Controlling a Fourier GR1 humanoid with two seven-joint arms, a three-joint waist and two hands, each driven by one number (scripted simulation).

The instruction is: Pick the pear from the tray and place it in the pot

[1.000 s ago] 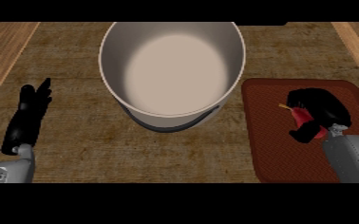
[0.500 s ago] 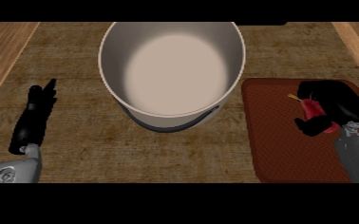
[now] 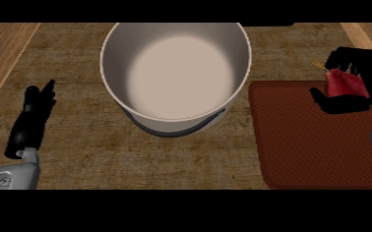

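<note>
1 red pear (image 3: pixel 344 83) held in curled fingers of black right hand (image 3: pixel 338 104) at dark red rectangular tray's (image 3: pixel 305 147) far edge; long axis diagonal, stem pointing upper left. Left hand (image 3: pixel 30 123) fingers straight, pressed together, left of large grey round pot (image 3: pixel 116 49).

Right hand (image 3: pixel 338 103) clutching pear (image 3: pixel 345 83), pot (image 3: pixel 174 73) nearby

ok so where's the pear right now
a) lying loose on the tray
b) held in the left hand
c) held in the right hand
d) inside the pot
c: the red pear sits inside the curled fingers of the right hand, by the far edge of the tray. No pear shows inside the pot, and the left hand rests open at the left.
</note>
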